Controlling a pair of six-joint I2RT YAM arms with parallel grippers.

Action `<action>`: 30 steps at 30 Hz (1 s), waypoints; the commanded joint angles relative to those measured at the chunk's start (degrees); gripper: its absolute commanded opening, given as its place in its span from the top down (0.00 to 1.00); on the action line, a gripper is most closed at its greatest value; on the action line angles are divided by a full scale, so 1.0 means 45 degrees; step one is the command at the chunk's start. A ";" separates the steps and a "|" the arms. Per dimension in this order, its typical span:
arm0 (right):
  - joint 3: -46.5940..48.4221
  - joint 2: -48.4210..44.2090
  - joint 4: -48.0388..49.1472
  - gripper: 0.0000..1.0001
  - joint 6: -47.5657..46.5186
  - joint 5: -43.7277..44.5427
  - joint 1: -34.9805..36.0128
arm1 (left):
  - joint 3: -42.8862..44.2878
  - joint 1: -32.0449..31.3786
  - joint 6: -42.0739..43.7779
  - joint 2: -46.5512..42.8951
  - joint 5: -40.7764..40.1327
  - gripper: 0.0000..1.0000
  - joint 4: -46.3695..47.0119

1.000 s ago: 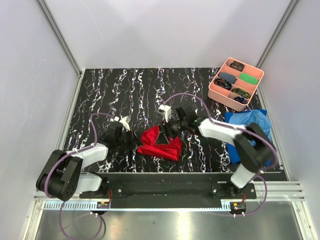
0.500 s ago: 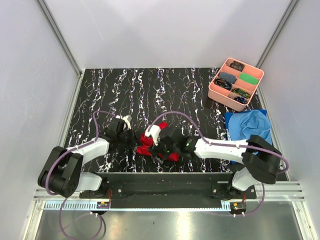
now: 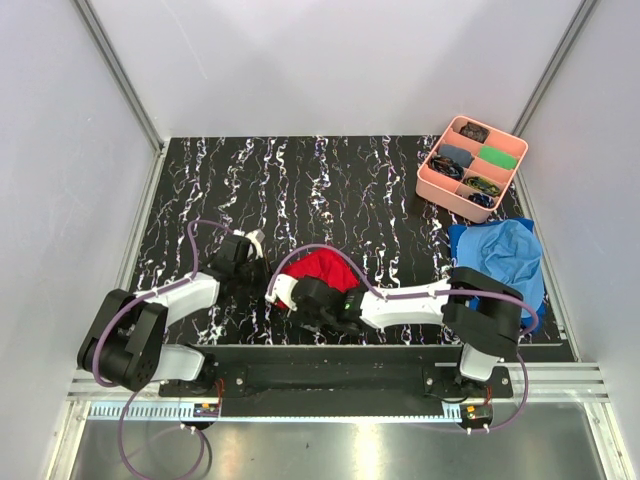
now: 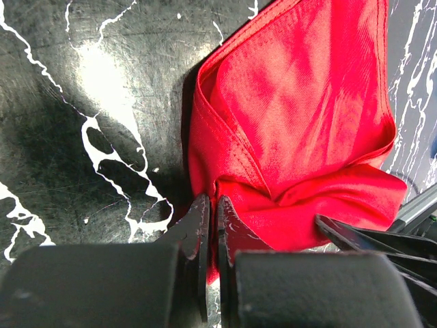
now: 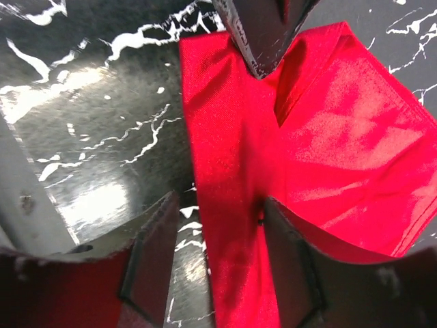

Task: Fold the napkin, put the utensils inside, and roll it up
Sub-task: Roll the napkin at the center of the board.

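Observation:
The red napkin [image 3: 326, 268] lies bunched on the black marbled table, between the two arms. My left gripper [image 3: 264, 277] is at its left edge, and in the left wrist view the gripper [image 4: 210, 206] is shut on a fold of the napkin [image 4: 300, 116]. My right gripper [image 3: 296, 297] reaches across from the right to the napkin's near-left side. In the right wrist view that gripper [image 5: 217, 236] stands open around a strip of the napkin [image 5: 232, 205], with a gap at its left finger [image 5: 151, 239]. The utensils are out of view.
A pink compartment tray [image 3: 432, 186] with small dark items stands at the back right. A blue cloth [image 3: 500, 255] lies at the right edge. The right arm's forearm [image 3: 410, 303] stretches low along the near edge.
The right arm has turned and moved a little down and nearer to the napkin's near-left side, its jaws narrowing a little. The napkin has bunched up. The left gripper stays shut at its edge.

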 commanded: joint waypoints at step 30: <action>0.0823 0.2091 -0.1376 0.73 0.1460 -0.7688 -0.3253 | -0.0222 -0.0032 0.0119 -0.2572 -0.2084 0.39 -0.0905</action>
